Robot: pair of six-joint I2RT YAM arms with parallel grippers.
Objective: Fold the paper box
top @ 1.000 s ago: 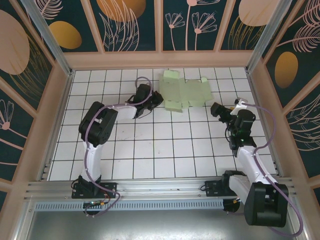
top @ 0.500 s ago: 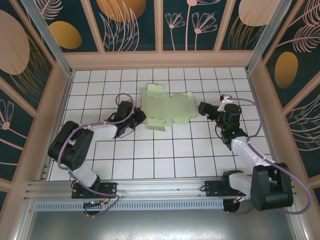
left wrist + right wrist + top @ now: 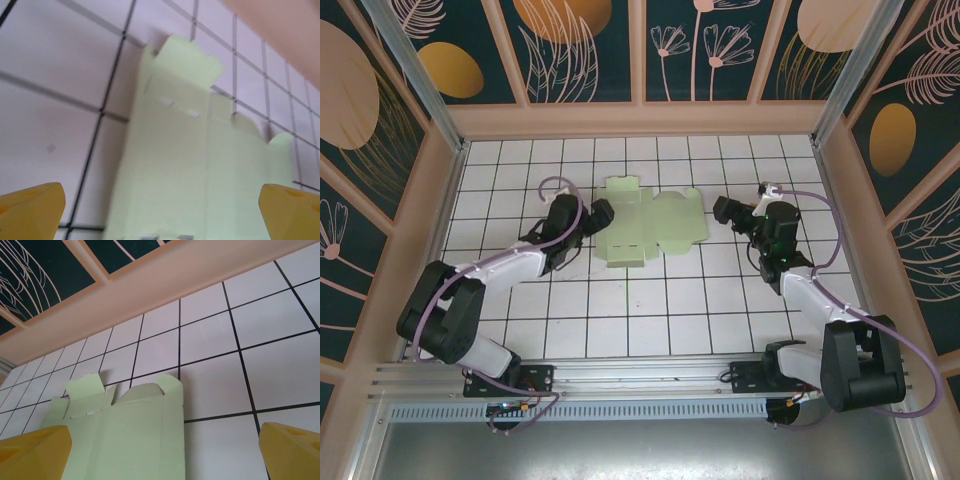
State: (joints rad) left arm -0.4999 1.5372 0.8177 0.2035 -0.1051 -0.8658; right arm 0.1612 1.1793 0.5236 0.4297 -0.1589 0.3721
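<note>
Since the paper box (image 3: pixel 650 222) lies flat and unfolded on the tiled desk (image 3: pixel 620 320), toward the far side and between the two arms, neither end effector has hold of it. Left end effector (image 3: pixel 603 212): released, fingers spread wide, at the card's left edge. Right end effector (image 3: pixel 723 210): likewise released, near the right edge. Judgement: this flanking placement suits working opposite flaps; folding apparently not yet begun

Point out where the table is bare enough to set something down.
Widest bare patch: the near middle tiles, bordered by the box beyond, the left arm and the right arm. Also free: the far left corner by the wall. Crowded: around the box, with the left fingers and right fingers open at its two ends.
</note>
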